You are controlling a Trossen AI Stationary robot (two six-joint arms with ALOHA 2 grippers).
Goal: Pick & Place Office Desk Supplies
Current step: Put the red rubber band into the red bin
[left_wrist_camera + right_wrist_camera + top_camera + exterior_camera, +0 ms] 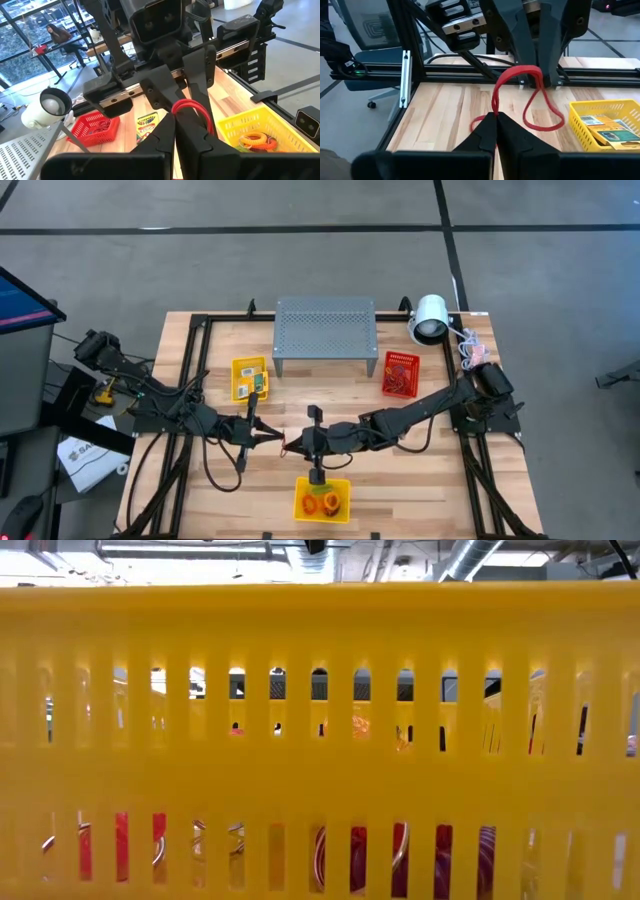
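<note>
Nearest the front edge of the pale wooden plank table (420,480) sits a yellow slotted plastic basket (322,498) holding orange and red rubber-band loops (322,502); its wall fills the low view. Just behind it, mid-table, the two dark grippers meet tip to tip. The left gripper (268,434) is closed, a thin red rubber-band loop (525,95) pinched at its tips, and the right gripper (292,444) has its fingers pressed together on the same band, which hangs slack between them above the wood. Farther back on the left stands a second yellow basket (250,378) with flat yellow-and-green crayon boxes (254,381) inside; on the right, a red plastic basket (400,374) of red bands. Another crayon box (146,125) lies flat on the boards. Farthest back stand a grey perforated metal stand (325,327) and a white cylindrical lamp (430,319).
</note>
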